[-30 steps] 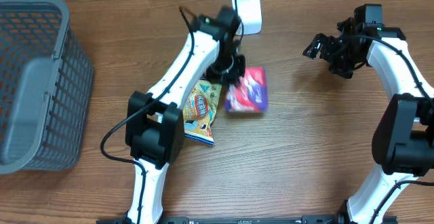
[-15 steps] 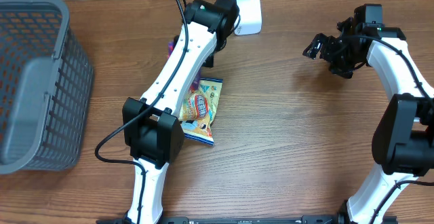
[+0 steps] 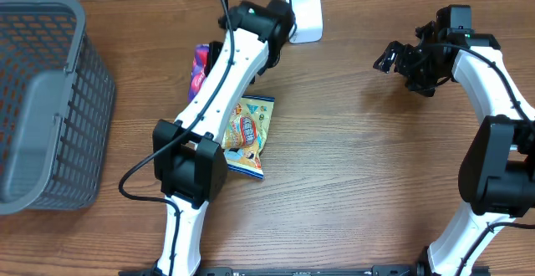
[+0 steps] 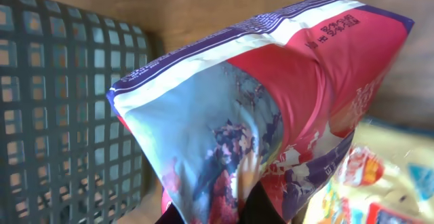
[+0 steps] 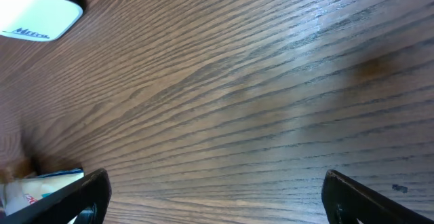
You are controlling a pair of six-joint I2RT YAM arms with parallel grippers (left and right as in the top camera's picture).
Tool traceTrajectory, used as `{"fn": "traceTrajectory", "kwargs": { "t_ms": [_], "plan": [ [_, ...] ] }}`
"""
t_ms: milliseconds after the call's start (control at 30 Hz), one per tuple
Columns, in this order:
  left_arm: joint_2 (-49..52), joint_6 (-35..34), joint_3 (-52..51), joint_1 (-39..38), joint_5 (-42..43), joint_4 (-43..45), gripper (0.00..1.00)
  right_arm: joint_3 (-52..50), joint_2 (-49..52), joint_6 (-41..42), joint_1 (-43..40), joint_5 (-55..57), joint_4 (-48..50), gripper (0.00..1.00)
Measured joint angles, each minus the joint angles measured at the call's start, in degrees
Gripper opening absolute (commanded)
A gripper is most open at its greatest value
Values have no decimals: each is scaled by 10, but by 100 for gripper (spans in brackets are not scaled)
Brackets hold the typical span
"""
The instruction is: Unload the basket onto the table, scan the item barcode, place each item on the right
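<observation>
Between basket (image 3: 92, 100) and left arm (image 3: 226, 75): pink packet (image 3: 199, 65), gripped at one edge.
Left gripper (image 4: 209, 214): clamped shut on pink packet.
Right gripper (image 3: 391, 58): jaws wide apart, holding nothing.
Scanner (image 3: 304, 12): white, near far table edge.
Snack bag (image 3: 249, 134): flat on table, beside left arm.

The whole table (image 3: 359, 192) is seen straight down from overhead. The pink packet (image 4: 271, 115) is framed very closely by the left wrist view, the grey basket (image 4: 61, 102) behind it. Its wood is seen obliquely by the right wrist view, the white scanner (image 5: 34, 13) at upper left. All appear overhead too.
</observation>
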Motion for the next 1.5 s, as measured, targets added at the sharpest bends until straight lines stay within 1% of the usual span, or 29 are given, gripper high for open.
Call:
{"fn": "traceTrajectory", "kwargs": {
  "t_ms": [200, 367, 467, 533, 600, 833, 967, 1133, 1233, 1300, 1400, 1500],
  "plan": [
    [1, -11, -58, -19, 11, -3, 5, 0, 0, 0, 0, 0, 0, 100],
    [1, -5, -65, -32, 65, -3, 7, 0, 0, 0, 0, 0, 0, 100],
    [1, 8, -65, -39, 94, -4, 13, 0, 0, 0, 0, 0, 0, 100],
    [1, 20, -65, -43, 114, -5, 20, 0, 0, 0, 0, 0, 0, 100],
    [1, 29, -65, -50, 133, -5, 24, 0, 0, 0, 0, 0, 0, 100],
    [1, 53, -65, -66, 195, -5, 29, 0, 0, 0, 0, 0, 0, 100],
    [1, 67, -65, -72, 267, 6, 28, 0, 0, 0, 0, 0, 0, 100],
    [1, 122, -65, -73, 430, 41, 26, 0, 0, 0, 0, 0, 0, 100],
    [1, 149, -60, -71, 505, 35, 24, 0, 0, 0, 0, 0, 0, 100],
    [3, 159, -42, -68, 530, 20, 24, 0, 0, 0, 0, 0, 0, 100],
    [4, 169, 14, -54, 553, -1, 30, 0, 0, 0, 0, 0, 0, 100],
    [4, 171, 82, -23, 556, -5, 38, 0, 0, 0, 0, 0, 0, 100]
  ]
}}
